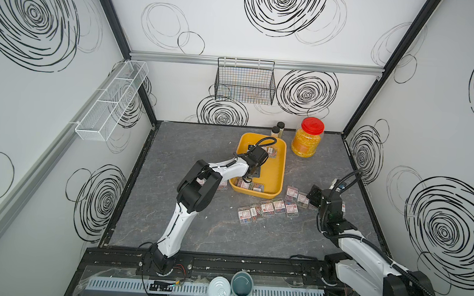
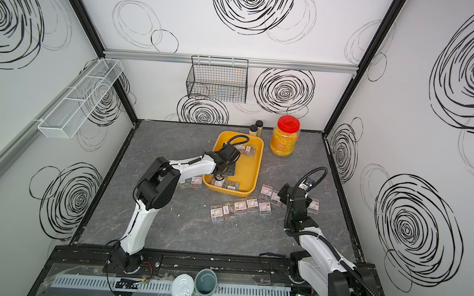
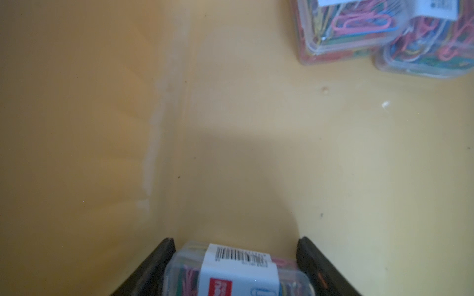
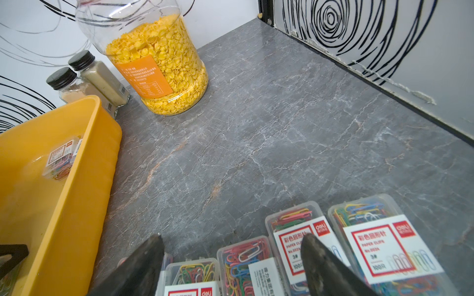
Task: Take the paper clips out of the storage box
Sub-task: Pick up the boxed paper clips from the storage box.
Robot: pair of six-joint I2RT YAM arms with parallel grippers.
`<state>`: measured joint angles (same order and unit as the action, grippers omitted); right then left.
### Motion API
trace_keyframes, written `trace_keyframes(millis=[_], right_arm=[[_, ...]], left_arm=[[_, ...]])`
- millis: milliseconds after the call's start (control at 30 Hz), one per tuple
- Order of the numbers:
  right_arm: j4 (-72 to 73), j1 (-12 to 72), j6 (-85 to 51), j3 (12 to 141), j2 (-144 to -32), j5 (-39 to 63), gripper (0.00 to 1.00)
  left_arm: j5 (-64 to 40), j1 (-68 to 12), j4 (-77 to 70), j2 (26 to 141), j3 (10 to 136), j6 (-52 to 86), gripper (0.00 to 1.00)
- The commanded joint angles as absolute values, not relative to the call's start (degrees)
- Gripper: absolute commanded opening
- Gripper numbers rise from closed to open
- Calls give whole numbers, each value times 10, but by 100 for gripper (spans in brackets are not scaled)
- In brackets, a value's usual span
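Just left of the storage box [image 1: 282, 169], beside its near corner, a few paper clip cases [image 2: 192, 182] are lying flat on the counter [image 1: 195, 237]. Inside the box, the left end effector [image 3: 236, 246] is reaching down at the near end, its two fingers [image 3: 164, 256] standing on either side of one case [image 3: 238, 271] and right against its edges; whether they are gripping it yet I cannot tell. That case is lying flat on the box floor with its barcode edge turned toward the wrist camera, and its long axis seems to be running from finger to finger. A few more cases [image 1: 249, 185] are sitting along the near wall and a couple [image 1: 272, 151] at the far end, so a handful are waiting to come out. In front of the box and to its right, about a dozen cases [image 1: 265, 209] are lying label up, long sides pointing roughly toward the box, so I judge the job well past halfway. The right end effector [image 4: 232, 238] is hovering over them, spread wide and carrying nothing.
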<state>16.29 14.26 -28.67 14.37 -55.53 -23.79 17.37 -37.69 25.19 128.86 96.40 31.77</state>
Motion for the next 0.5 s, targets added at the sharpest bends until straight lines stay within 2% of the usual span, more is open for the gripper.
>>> trace_keyframes(millis=[0, 233, 467], right_arm=[[174, 146, -284, 158, -549, -249, 86], [174, 147, -283, 158, -548, -250, 86], [176, 148, -283, 156, -546, -249, 86]], left_arm=[[176, -373, 280, 1268, 998, 310, 68], [219, -388, 278, 1134, 961, 314, 64], [278, -392, 227, 928, 774, 381, 56]])
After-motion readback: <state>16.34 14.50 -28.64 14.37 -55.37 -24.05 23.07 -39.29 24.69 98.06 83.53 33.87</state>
